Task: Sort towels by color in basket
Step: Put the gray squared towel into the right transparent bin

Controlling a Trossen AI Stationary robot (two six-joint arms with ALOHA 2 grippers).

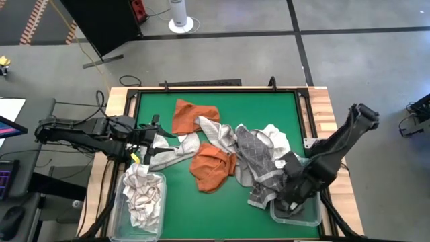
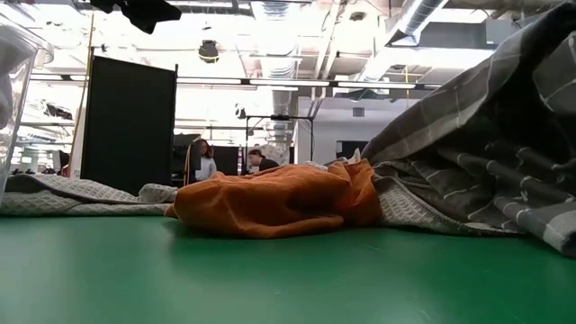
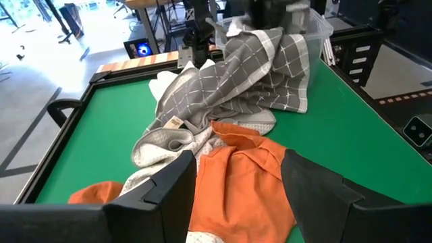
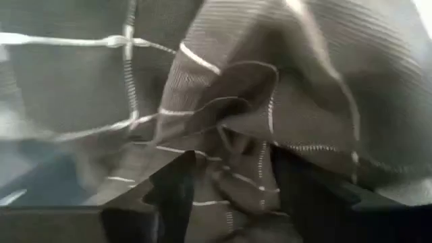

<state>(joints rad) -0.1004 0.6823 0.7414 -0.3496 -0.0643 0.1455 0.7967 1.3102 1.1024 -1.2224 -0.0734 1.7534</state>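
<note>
While both arms are raised above the green table [image 1: 222, 202]:
Right gripper [image 4: 229, 179]: over clear plastic bin [image 1: 306, 218] at the table's right front corner, fingers apart, dark grey checked towel [image 1: 259, 158] bunched just ahead of them.
Left gripper [image 3: 236, 179]: at left edge, jaws open, nothing between them, near a pale grey towel [image 1: 168, 151].
Rust orange towels [image 1: 211, 168]: two, mid-table, in the pile.
Left clear bin [image 1: 160, 202]: holds white patterned towel [image 1: 141, 195].
Grey checked towel: draped from the pile into right bin.

Crumpled orange towels [image 1: 213, 168], grey checked towel [image 1: 259, 161] draped, seemingly into a bin
</note>
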